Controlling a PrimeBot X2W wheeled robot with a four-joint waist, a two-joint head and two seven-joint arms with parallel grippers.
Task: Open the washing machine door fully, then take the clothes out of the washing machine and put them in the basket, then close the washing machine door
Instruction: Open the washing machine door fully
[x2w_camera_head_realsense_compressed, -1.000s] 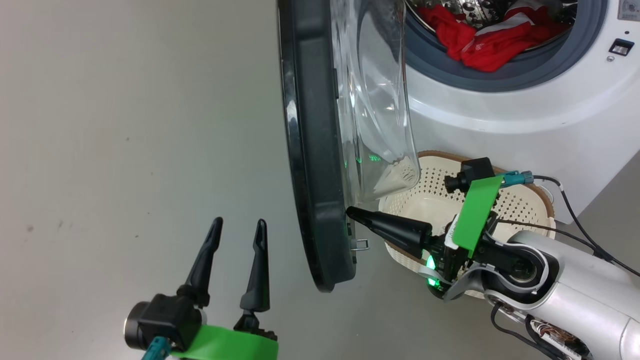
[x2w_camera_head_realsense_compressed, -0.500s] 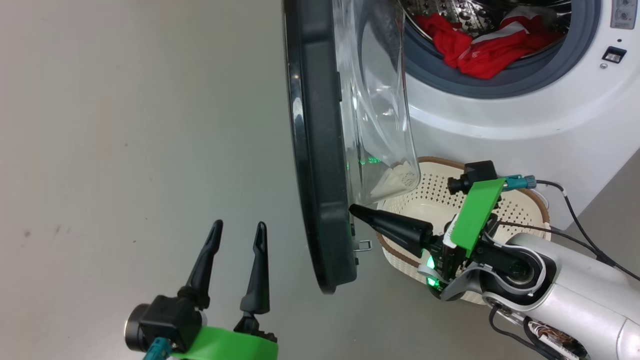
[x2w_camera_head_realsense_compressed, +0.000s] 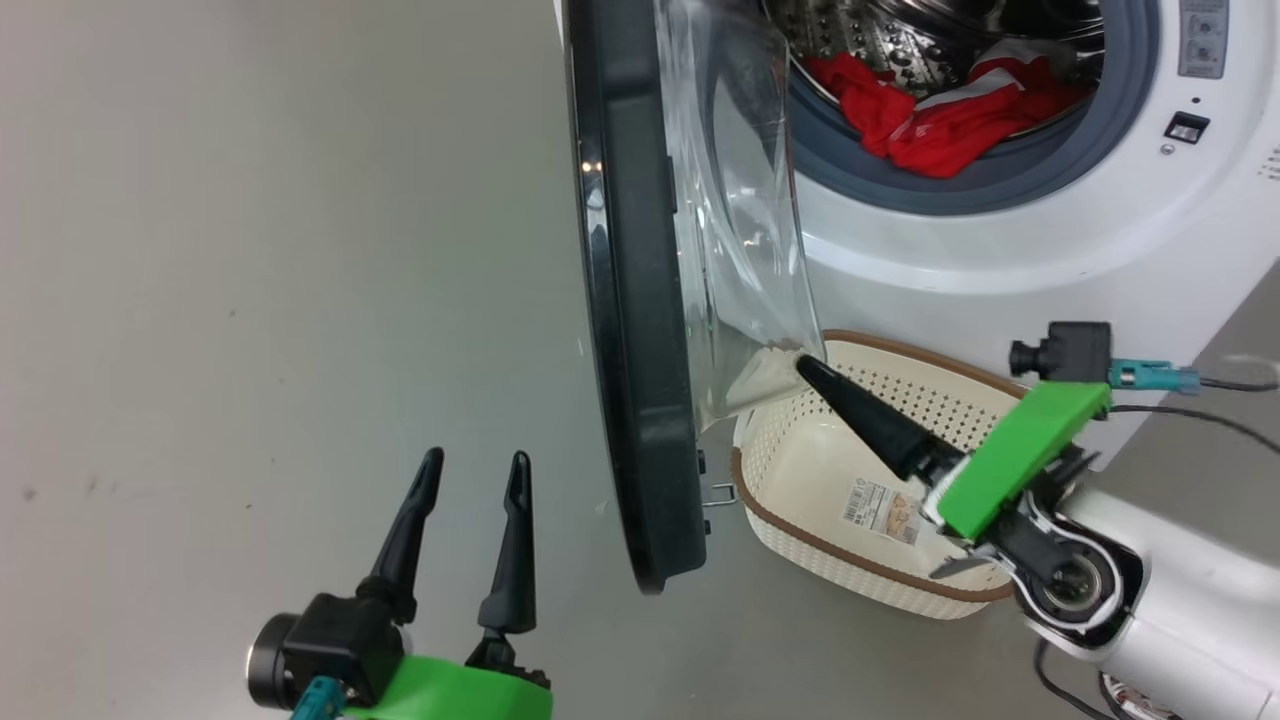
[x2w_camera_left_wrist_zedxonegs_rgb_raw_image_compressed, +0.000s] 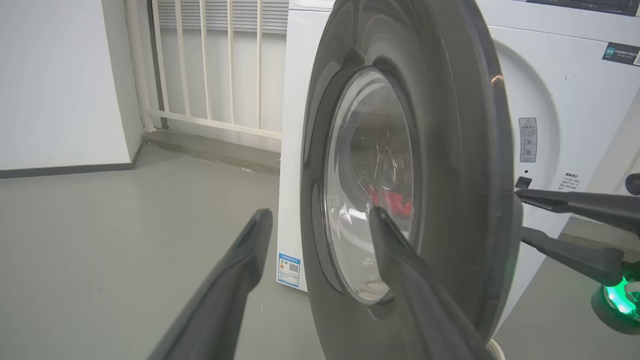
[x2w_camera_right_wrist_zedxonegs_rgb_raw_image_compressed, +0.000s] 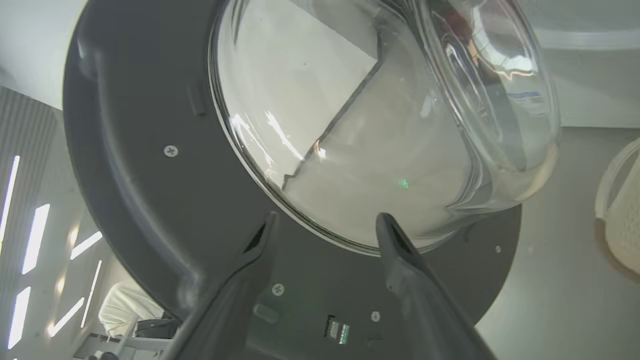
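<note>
The washing machine door (x2w_camera_head_realsense_compressed: 630, 300) stands swung out, edge-on in the head view, its clear glass bowl (x2w_camera_head_realsense_compressed: 745, 230) facing the washing machine (x2w_camera_head_realsense_compressed: 1000, 250). Red and white clothes (x2w_camera_head_realsense_compressed: 940, 115) lie in the steel drum. The cream basket (x2w_camera_head_realsense_compressed: 770, 510) sits on the floor below the opening, with nothing in it but a paper label. My right gripper (x2w_camera_head_realsense_compressed: 815, 375) is open over the basket, its tips close to the bowl's lower end (x2w_camera_right_wrist_zedxonegs_rgb_raw_image_compressed: 500, 200); the right gripper (x2w_camera_right_wrist_zedxonegs_rgb_raw_image_compressed: 326, 217) holds nothing. My left gripper (x2w_camera_head_realsense_compressed: 476, 458) is open and free on the door's outer side (x2w_camera_left_wrist_zedxonegs_rgb_raw_image_compressed: 450, 150).
Bare grey floor (x2w_camera_head_realsense_compressed: 250, 300) spreads left of the door. A small metal latch hook (x2w_camera_head_realsense_compressed: 722, 492) juts from the door's lower edge. Cables (x2w_camera_head_realsense_compressed: 1200, 400) trail from my right wrist. A white railing (x2w_camera_left_wrist_zedxonegs_rgb_raw_image_compressed: 210, 65) and wall stand behind the machine's left side.
My right gripper has opened and moved from the door's lower rim up and right, to over the basket beside the glass bowl. The left gripper has stayed put.
</note>
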